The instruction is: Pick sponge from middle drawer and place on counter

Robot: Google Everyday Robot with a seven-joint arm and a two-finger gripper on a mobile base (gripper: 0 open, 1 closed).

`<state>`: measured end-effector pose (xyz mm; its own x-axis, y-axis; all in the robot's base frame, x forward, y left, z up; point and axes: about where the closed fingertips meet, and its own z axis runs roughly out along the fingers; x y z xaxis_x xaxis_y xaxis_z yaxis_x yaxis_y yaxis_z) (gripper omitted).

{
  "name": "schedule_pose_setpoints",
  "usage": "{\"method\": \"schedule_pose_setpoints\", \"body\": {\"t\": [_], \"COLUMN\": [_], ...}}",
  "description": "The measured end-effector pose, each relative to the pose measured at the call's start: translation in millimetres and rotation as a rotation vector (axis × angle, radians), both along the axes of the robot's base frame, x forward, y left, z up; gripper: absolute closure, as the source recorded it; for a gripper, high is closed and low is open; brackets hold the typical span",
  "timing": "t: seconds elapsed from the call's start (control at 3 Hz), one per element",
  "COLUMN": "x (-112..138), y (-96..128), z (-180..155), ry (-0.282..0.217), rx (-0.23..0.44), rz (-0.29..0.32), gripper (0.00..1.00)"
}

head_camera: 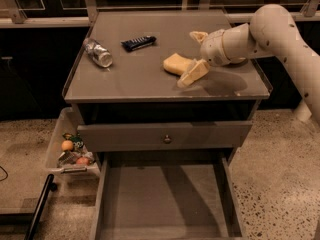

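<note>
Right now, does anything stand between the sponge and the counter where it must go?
Nothing visible does: the sponge lies on the counter, beside the open gripper. The bottle lies well aside.

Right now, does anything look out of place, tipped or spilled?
Only the bottle: it lies on its side near the counter's left edge. No spill shows. The sponge lies on the counter beside the open gripper. The middle drawer stands pulled out, bare.
</note>
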<state>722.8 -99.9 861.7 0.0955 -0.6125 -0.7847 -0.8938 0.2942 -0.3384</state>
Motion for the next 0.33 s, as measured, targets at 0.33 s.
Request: {"method": "schedule_pose_setpoints", "body": {"t": [0.33], "x": [0.0], "y": [0.0], "z": [0.0], "ry": [0.000], "rx": [0.000], "rz": [0.000], "gripper": [0.00]}}
